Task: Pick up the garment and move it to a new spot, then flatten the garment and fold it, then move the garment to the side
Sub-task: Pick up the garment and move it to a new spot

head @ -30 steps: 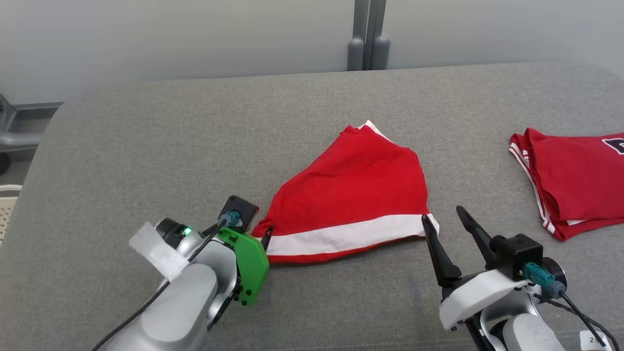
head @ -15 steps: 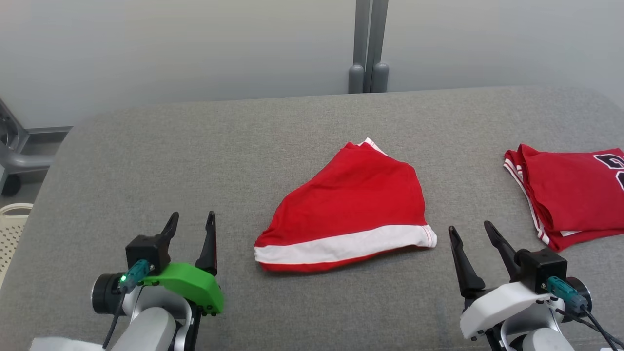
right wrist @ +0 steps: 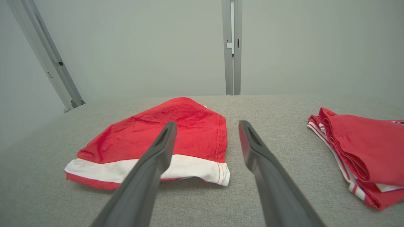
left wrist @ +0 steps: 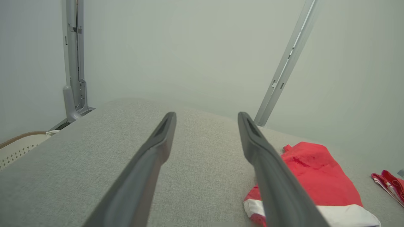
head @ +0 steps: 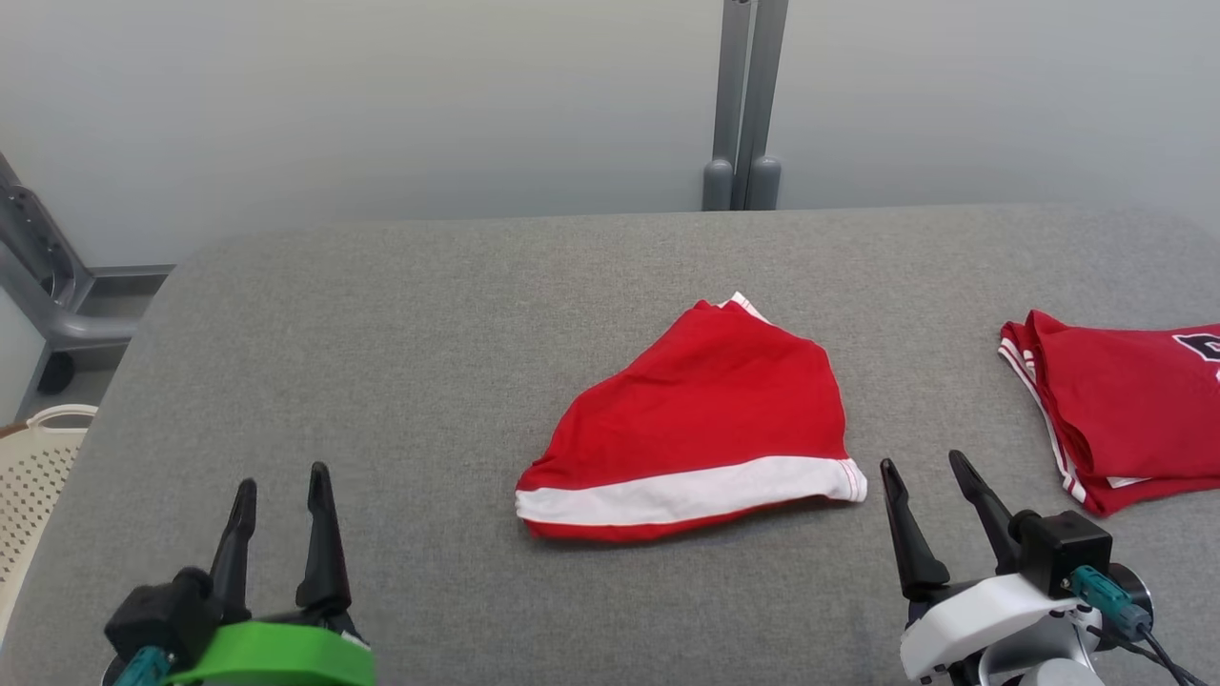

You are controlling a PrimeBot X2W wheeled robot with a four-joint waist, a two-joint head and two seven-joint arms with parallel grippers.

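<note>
The red garment (head: 705, 419) with a white band along its near edge lies folded in the middle of the grey surface (head: 400, 362); it also shows in the right wrist view (right wrist: 157, 135) and the left wrist view (left wrist: 312, 176). My left gripper (head: 281, 481) stands open at the lower left, well away from the garment, nothing between its fingers (left wrist: 161, 142). Just right of the garment's near right corner is my right gripper (head: 923, 464), open and empty, fingers (right wrist: 252, 145) apart.
A stack of folded red garments (head: 1125, 400) with white stripes lies at the right edge (right wrist: 356, 148). A pale perforated basket (head: 29, 476) sits beyond the surface's left edge. Grey posts (head: 743, 105) rise behind the far edge.
My left gripper drew back from the garment's near left corner toward me, far to the lower left. The head camera tilted, shifting the scene down.
</note>
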